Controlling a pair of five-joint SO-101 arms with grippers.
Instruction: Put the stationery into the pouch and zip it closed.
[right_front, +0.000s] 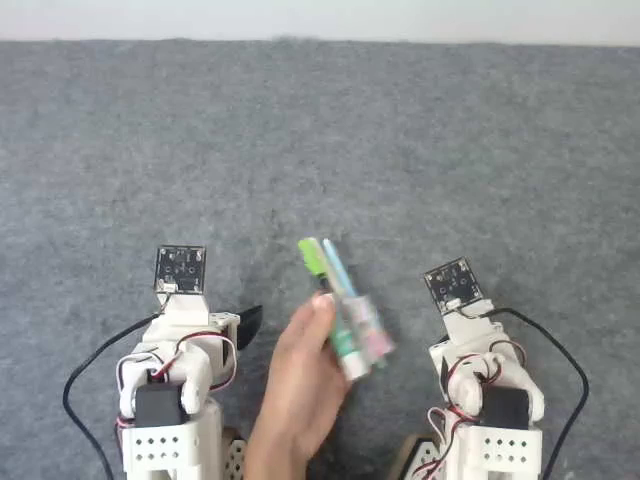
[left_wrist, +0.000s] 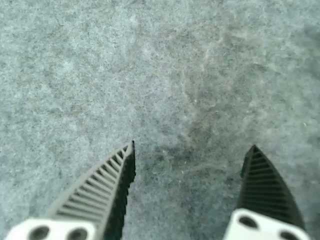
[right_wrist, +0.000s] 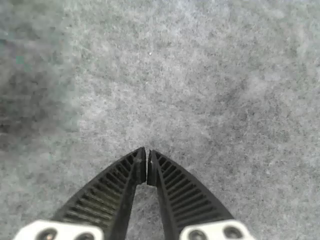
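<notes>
A person's hand (right_front: 300, 385) holds a bundle of stationery (right_front: 352, 322) above the grey felt, between the two arms. The bundle includes a green marker (right_front: 312, 256) and a light blue pen (right_front: 337, 268), both pointing away from the arms. My left arm (right_front: 183, 335) stands to the left of the hand. My left gripper (left_wrist: 193, 145) is open over bare felt with nothing between its fingers. To the right of the hand stands my right arm (right_front: 482, 350), whose gripper (right_wrist: 147, 149) is shut and empty, its tips touching just above the felt.
Grey felt (right_front: 320, 140) covers the whole table up to a pale wall at the far edge. Cables loop beside both arm bases near the front edge.
</notes>
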